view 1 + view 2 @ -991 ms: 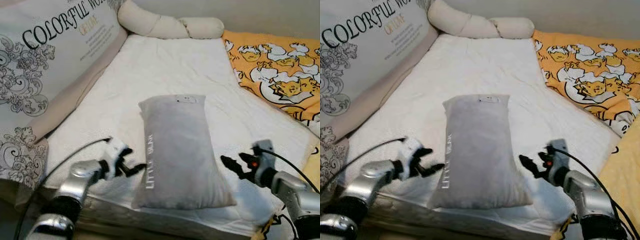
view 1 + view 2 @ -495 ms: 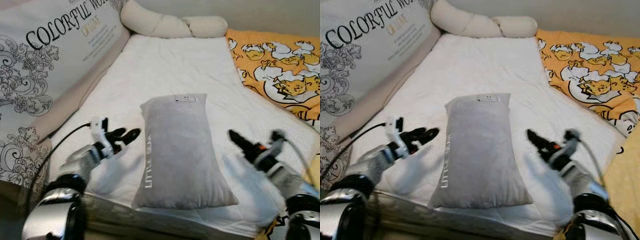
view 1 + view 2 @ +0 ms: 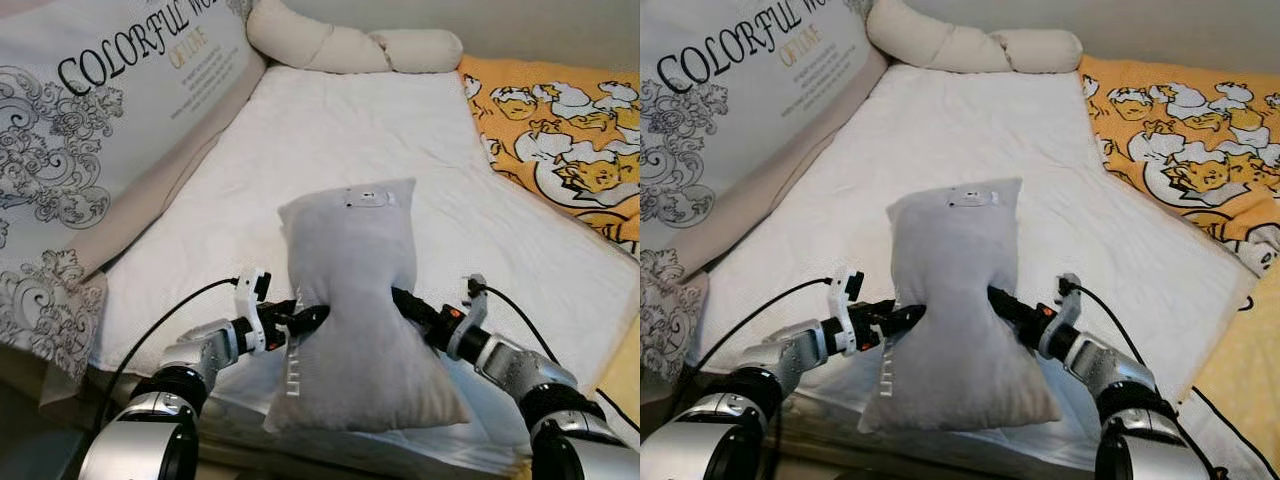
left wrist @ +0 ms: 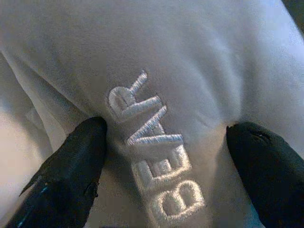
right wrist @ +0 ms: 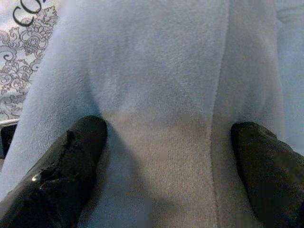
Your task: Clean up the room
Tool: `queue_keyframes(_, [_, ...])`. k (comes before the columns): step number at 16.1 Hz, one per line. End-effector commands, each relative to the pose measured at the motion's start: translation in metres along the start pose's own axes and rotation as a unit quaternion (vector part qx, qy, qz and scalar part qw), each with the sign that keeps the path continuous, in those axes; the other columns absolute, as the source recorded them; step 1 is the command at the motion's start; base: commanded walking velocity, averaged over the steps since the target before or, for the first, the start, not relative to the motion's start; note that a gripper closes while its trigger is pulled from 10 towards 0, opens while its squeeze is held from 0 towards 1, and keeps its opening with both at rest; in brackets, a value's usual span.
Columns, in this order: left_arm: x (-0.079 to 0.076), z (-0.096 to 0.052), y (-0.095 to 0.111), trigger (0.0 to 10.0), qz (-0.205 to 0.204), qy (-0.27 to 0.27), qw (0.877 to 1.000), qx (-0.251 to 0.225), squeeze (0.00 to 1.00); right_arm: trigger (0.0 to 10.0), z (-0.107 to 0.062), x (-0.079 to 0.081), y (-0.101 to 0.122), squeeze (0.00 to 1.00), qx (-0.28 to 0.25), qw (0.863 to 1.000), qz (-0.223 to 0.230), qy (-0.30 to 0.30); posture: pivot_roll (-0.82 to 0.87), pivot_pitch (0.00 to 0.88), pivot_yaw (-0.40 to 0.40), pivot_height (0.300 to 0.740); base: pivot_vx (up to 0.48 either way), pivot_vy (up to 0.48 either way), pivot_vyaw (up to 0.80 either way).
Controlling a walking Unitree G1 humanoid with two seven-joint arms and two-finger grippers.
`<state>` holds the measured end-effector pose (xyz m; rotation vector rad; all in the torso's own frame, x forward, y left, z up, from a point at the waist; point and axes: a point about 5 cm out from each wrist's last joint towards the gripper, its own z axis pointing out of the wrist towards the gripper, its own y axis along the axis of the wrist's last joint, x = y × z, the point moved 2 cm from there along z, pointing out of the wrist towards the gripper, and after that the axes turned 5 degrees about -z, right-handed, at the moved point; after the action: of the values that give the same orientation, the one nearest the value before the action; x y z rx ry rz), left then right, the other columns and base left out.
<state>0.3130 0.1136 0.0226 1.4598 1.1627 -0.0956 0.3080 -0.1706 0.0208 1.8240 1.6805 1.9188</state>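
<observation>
Pillow: a grey pillow [image 3: 355, 310] lies lengthways on the white mattress [image 3: 330, 140], near its front edge. It is pinched in at the middle from both sides, so its far half bulges and stands up a little. White stitched lettering runs along its left side; in the left wrist view the letters read "BEAR".

Left gripper: the left gripper [image 3: 305, 318] presses into the pillow's left side at the pinched waist. In the left wrist view its two black fingers [image 4: 66, 175] are spread wide, both tips touching the grey cloth on either side of the lettering. They press against the cloth rather than close round a fold.

Right gripper: the right gripper [image 3: 405, 302] presses into the pillow's right side, straight across from the left one. In the right wrist view its fingers [image 5: 71, 161] are also spread wide, tips sunk into the plush.

Hold: the pillow is squeezed between the two grippers. Whether its near end is off the mattress is hard to tell from the head views.

Mattress: white and quilted, running away from the robot.

Bolster: a cream bolster [image 3: 350, 45] lies across the far end of the mattress.

Left side: a large printed cushion [image 3: 90, 130] with black scrollwork and the word "COLORFUL" leans along the mattress's left edge.

Right side: an orange blanket [image 3: 560, 140] with a cartoon duck print lies beside the mattress's right edge.
</observation>
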Motion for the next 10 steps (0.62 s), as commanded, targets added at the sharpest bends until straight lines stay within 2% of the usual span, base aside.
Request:
queue_keyframes(1, [-0.0043, 0.0064, -0.0057, 8.0, 0.008, -0.003, 1.0, 0.022, 0.13, 4.3, 0.0073, 0.0042, -0.0077, 0.0, 0.022, 1.0, -0.009, 0.004, 0.02, 0.0, 0.041, 0.74, 0.0, 0.0, 0.0])
queue_keyframes(2, [-0.0064, 0.009, -0.0036, 2.5, 0.01, -0.006, 1.0, 0.019, 0.0, 0.0, 0.0076, 0.0031, -0.0091, 0.0, 0.026, 0.999, -0.028, -0.001, 0.02, 0.0, 0.039, 0.74, 0.0, 0.0, 0.0])
queue_keyframes(3, [-0.0092, 0.0117, 0.0009, 0.0, 0.009, -0.011, 1.0, 0.012, 0.0, 0.0, 0.0079, -0.0001, -0.0092, 0.0, 0.023, 0.999, -0.029, -0.021, 0.02, 0.0, 0.043, 0.74, 0.0, 0.0, 0.0])
queue_keyframes(7, [-0.0092, 0.0132, -0.002, 0.0, 0.01, -0.007, 1.0, 0.017, 0.0, 0.0, 0.0114, 0.0006, -0.0076, 0.0, 0.006, 0.999, -0.034, -0.031, -0.02, 0.0, 0.065, 0.74, 0.0, 0.0, 0.0])
queue_keyframes(10, [-0.0096, 0.0155, 0.0, 0.0, 0.005, 0.002, 1.0, 0.003, 0.0, 0.0, 0.0142, 0.0008, -0.0102, 0.0, 0.002, 0.998, -0.046, -0.04, 0.01, 0.0, 0.037, 0.74, 0.0, 0.0, 0.0])
